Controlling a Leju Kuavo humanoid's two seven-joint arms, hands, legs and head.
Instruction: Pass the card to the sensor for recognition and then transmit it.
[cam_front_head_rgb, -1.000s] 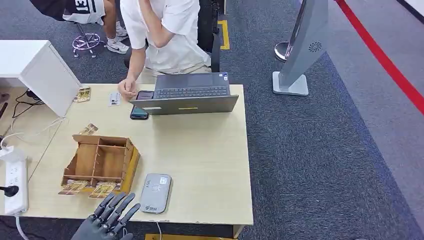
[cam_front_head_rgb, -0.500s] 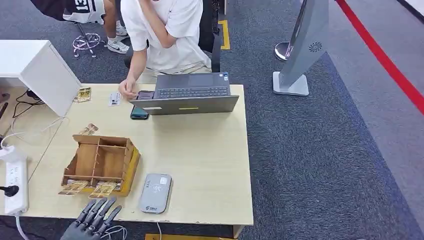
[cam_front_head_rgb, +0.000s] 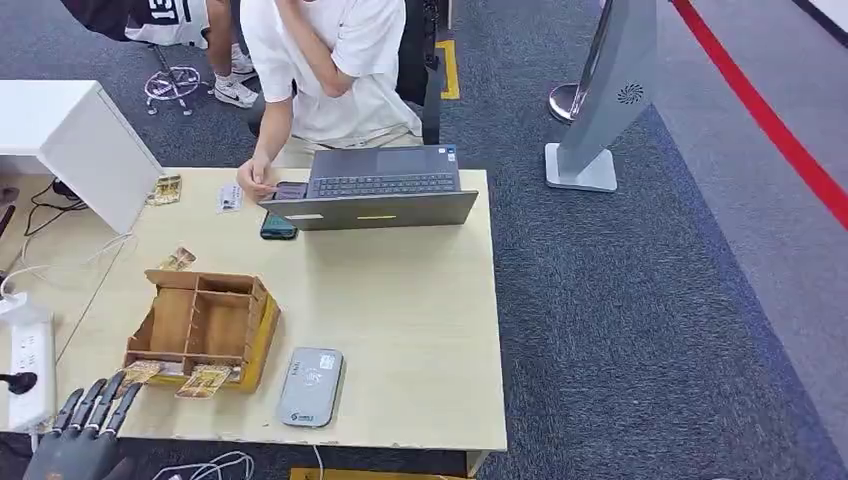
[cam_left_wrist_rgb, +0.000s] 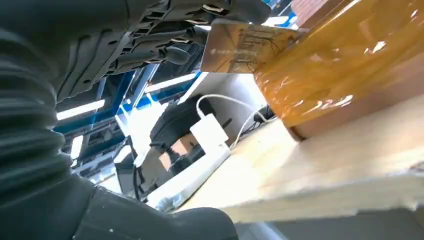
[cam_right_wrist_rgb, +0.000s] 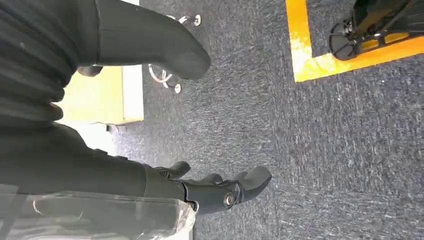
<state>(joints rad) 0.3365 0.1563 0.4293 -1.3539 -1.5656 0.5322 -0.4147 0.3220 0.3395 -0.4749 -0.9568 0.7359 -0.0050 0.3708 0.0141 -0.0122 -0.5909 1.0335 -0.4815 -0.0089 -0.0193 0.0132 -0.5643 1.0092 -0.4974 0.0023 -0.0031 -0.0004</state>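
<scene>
Left hand (cam_front_head_rgb: 85, 425), fingers spread, reaches the card (cam_front_head_rgb: 141, 373); a shallow grip risks knocking it off the table (cam_front_head_rgb: 400, 330).

You see a pale wood-look table (cam_front_head_rgb: 420, 300) with a smooth matt top, and on it an open box (cam_front_head_rgb: 200, 325) of bare brown wood whose side gleams under glossy amber tape. The card reader (cam_front_head_rgb: 311, 386) looks like smooth grey plastic, the cards (cam_front_head_rgb: 205, 380) like printed glossy stock. The floor (cam_front_head_rgb: 640, 300) is rough dark carpet.
</scene>
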